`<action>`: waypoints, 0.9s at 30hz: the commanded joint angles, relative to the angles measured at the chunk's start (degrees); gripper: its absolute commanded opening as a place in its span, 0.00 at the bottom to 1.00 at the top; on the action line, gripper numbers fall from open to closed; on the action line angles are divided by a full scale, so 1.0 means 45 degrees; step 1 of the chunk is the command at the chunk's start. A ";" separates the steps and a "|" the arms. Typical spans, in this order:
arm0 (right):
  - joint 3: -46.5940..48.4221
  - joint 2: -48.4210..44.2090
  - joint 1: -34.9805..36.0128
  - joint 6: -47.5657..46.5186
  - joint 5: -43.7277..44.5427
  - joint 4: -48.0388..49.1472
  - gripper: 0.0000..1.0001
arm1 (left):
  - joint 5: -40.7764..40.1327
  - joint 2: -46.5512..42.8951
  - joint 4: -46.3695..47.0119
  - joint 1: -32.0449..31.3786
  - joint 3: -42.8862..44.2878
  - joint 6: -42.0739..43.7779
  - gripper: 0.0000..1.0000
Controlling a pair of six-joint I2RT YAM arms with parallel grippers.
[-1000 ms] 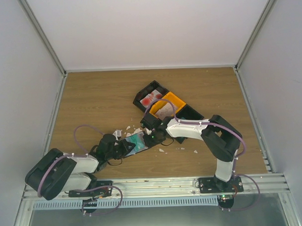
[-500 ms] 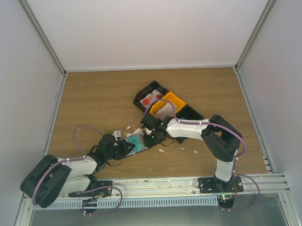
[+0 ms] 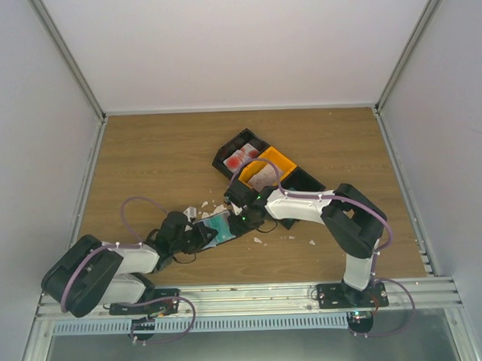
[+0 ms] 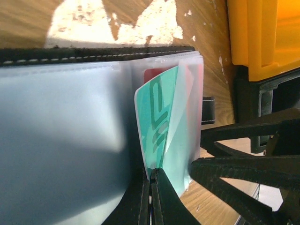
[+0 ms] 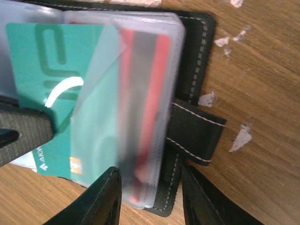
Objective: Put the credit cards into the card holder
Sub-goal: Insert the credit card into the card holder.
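Shifted: left elbow, back inward | left gripper (image 4: 151, 187) pinching teal card (image 4: 157, 122), long axis straight ahead into card holder (image 4: 93, 54) sleeve | right gripper (image 5: 150, 180) spread astride holder's tab edge

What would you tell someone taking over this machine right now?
Left gripper: shut on the teal card, partly inside a clear sleeve of the holder.
Right gripper: open, straddling the holder's edge.
Done: a red card sits in a sleeve.
Left: push the teal card home, then fetch the cards lying in the bins.
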 commanded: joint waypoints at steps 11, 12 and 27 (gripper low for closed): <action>-0.0303 0.0503 0.0001 -0.0249 -0.0718 -0.0061 0.42 | 0.0720 0.1900 0.0267 -0.0082 0.0418 0.0895 0.02; -0.0294 0.0498 0.0001 -0.0248 -0.0726 -0.0061 0.42 | 0.0789 0.1959 0.0346 -0.0089 0.0416 0.0888 0.03; -0.0420 -0.0094 -0.0040 -0.0234 -0.0811 0.0395 0.47 | 0.1523 0.1892 0.0822 -0.0138 0.0446 0.1125 0.10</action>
